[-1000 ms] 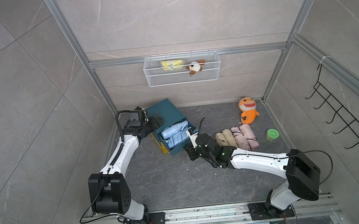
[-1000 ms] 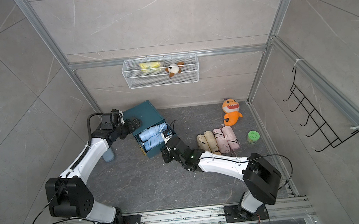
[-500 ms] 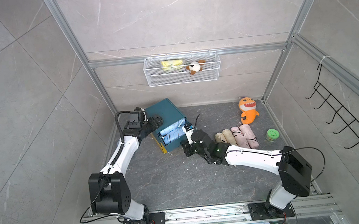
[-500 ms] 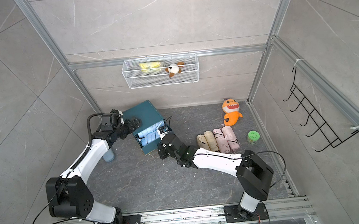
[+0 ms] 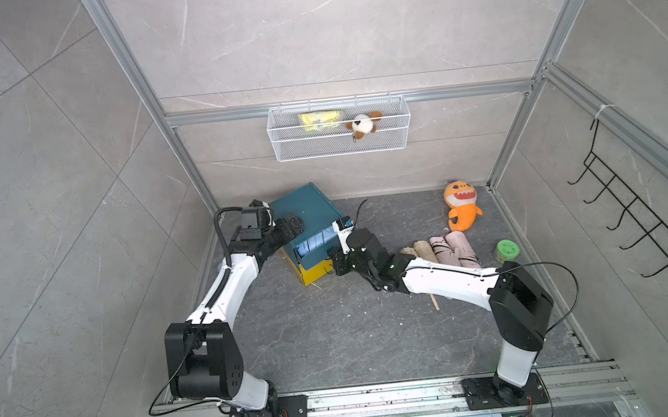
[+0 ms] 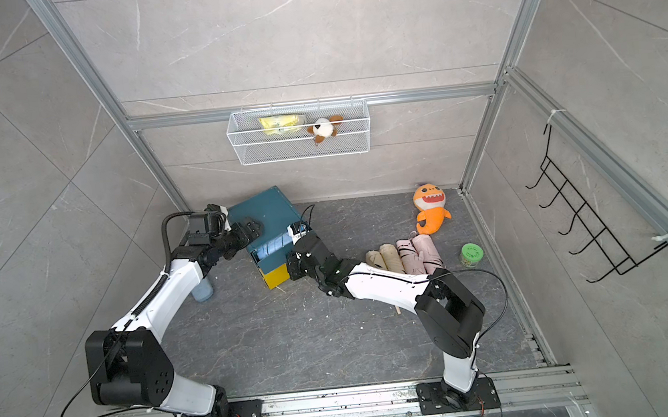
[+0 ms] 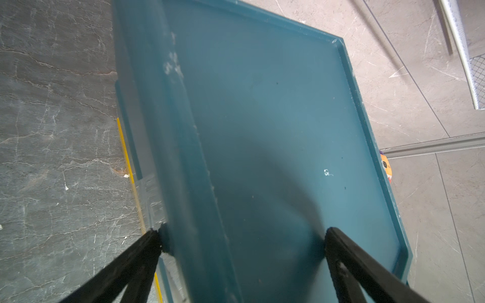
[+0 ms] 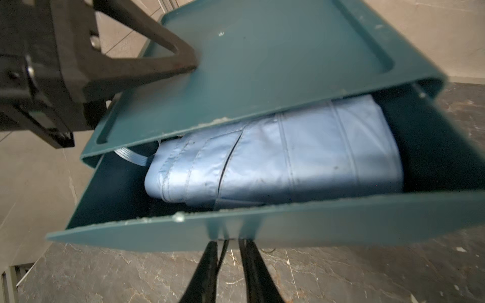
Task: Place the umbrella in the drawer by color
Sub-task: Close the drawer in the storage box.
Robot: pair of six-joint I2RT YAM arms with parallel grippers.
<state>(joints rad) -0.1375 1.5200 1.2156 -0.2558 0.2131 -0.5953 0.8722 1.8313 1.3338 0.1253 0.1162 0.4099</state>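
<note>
Right gripper (image 8: 228,244), nearly closed against the drawer (image 8: 341,223) front, has pushed it further in than a second ago — blue umbrella (image 8: 288,162) lies inside, half hidden. Farther, left gripper (image 7: 244,234) gapes wide, bracing the cabinet (image 7: 262,105) — closing looks nearly done.

Floor (image 5: 337,343): dark grey stone slabs, scattered pale crumbs. Teal drawer cabinet (image 5: 303,208) sits in the back-left corner area, turned at an angle, yellow bottom drawer (image 5: 313,272) facing out. To its right is a row of folded umbrellas, beige (image 5: 420,249) then pink (image 5: 453,248), touching side by side. Orange shark plush (image 5: 462,209) lies behind them. Green-lidded jar (image 5: 507,251) is by the right wall. Thin wooden stick (image 5: 434,302) lies mid-floor. Pale blue cylinder (image 6: 202,291) stands near the left wall; can't tell what it is.
</note>
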